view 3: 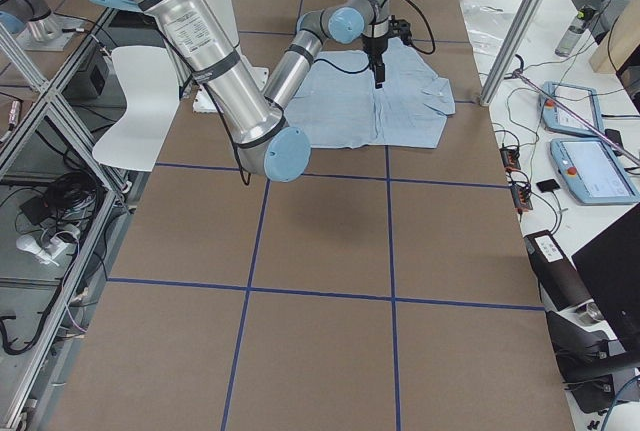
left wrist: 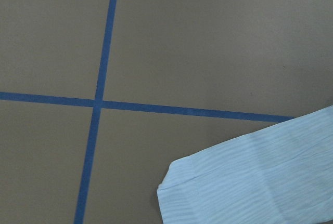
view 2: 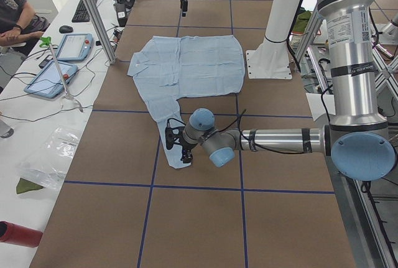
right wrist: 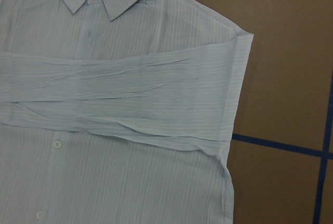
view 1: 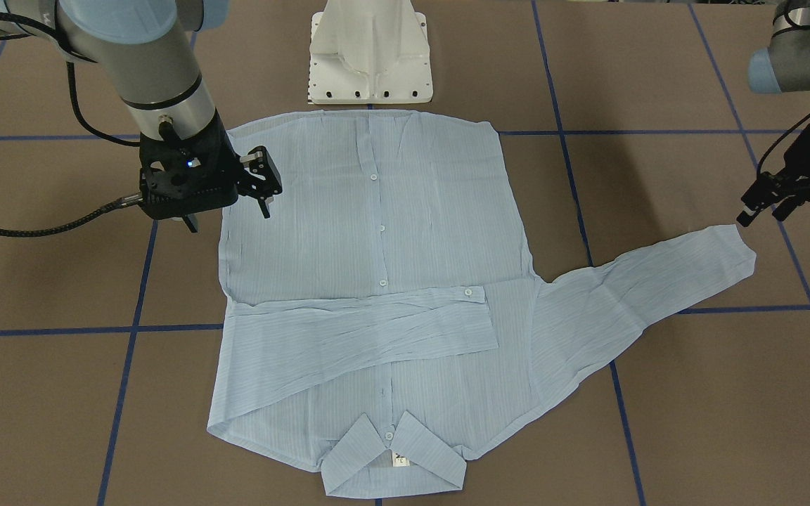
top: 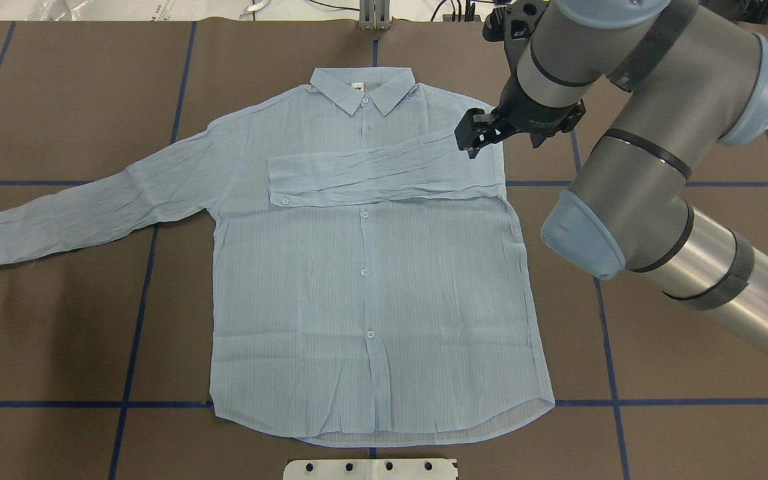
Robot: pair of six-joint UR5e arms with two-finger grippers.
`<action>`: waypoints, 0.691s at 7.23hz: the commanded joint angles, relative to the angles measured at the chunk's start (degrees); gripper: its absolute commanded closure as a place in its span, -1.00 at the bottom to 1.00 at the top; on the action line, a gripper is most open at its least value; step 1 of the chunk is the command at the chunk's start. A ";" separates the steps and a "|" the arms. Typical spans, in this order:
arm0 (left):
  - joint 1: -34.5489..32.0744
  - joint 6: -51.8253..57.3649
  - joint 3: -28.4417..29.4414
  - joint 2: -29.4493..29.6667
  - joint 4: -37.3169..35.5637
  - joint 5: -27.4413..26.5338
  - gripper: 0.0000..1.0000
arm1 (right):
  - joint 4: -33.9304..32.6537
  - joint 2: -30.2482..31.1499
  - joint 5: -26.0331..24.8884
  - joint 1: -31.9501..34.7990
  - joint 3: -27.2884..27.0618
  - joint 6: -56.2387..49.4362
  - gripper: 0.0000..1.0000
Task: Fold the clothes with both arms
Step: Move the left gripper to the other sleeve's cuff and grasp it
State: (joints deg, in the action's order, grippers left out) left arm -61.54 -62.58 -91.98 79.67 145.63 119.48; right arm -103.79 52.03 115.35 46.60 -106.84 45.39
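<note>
The light-blue striped shirt (top: pixel 371 280) lies flat and buttoned on the brown table, collar (top: pixel 363 90) at the far side. Its left sleeve (top: pixel 384 177) is folded across the chest. Its right sleeve (top: pixel 97 203) stretches out sideways, and its cuff (left wrist: pixel 250 182) shows in the left wrist view. My right gripper (top: pixel 504 143) hangs open above the shirt's left shoulder edge (right wrist: pixel 237 78), holding nothing. My left gripper (view 1: pixel 762 216) hovers open just beyond that cuff (view 1: pixel 735 249), apart from it. In the overhead view only a black tip of the left gripper shows at the left edge.
The white pedestal base (view 1: pixel 370 56) stands just on the near side of the shirt's hem. Blue tape lines (left wrist: pixel 99 104) grid the brown table. A side bench with tablets (view 2: pixel 53 78) and a seated person (view 2: pixel 15 13) runs along the far side. Bare table surrounds the shirt.
</note>
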 commanded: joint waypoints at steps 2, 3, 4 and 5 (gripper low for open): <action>4.40 -1.49 1.27 -0.04 -0.17 -5.91 -0.78 | 0.34 0.26 0.05 -0.37 0.32 0.05 -1.00; 5.11 -1.49 2.32 -0.04 -0.17 -7.14 -0.76 | 0.43 0.26 0.05 -0.46 0.32 0.05 -1.00; 5.73 -1.14 3.21 -0.04 -0.17 -7.24 -0.74 | 0.52 0.26 0.05 -0.46 0.32 0.05 -1.00; 6.25 -1.05 4.17 -0.04 -0.08 -7.33 -0.73 | 0.52 0.26 -0.04 -0.81 0.23 0.13 -1.00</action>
State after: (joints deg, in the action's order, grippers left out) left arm -56.04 -63.80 -88.98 79.63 145.48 112.48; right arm -103.32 52.29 115.38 46.06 -106.53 45.46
